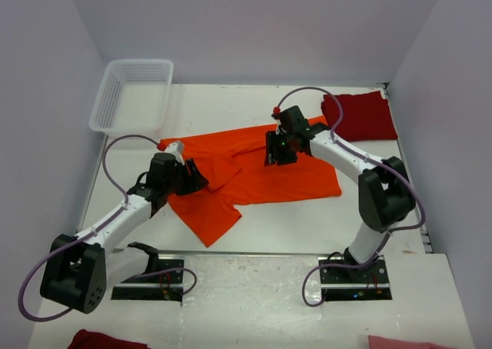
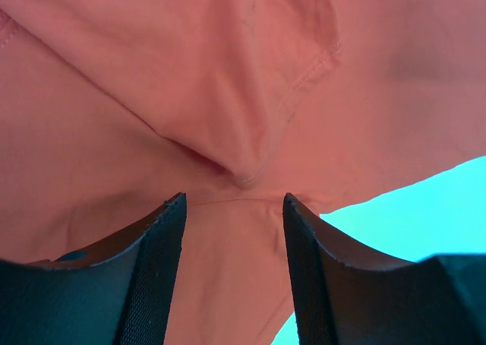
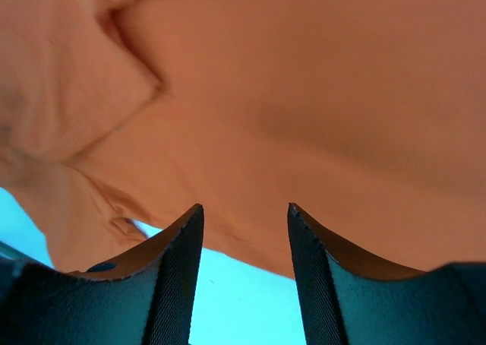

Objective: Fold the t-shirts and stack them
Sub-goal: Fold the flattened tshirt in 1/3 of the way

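Black fingers (image 2: 156, 273) stand apart above the orange t-shirt (image 1: 257, 176), gripping nothing.
Rumpled at the middle of the counter (image 1: 307, 222), the shirt lies under both hands: the left hand (image 1: 194, 177) over its near-left part, the right hand (image 1: 280, 151) over its middle, each spread wide and empty. A dark red t-shirt (image 1: 361, 115) lies far right, well apart from both hands; a white basket (image 1: 131, 95) sits far left.

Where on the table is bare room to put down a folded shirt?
Bare table runs along the far edge, between the white basket and the dark red t-shirt, and along the near edge, in front of the orange t-shirt. The middle is crowded: that shirt, with the left hand and right hand over it.
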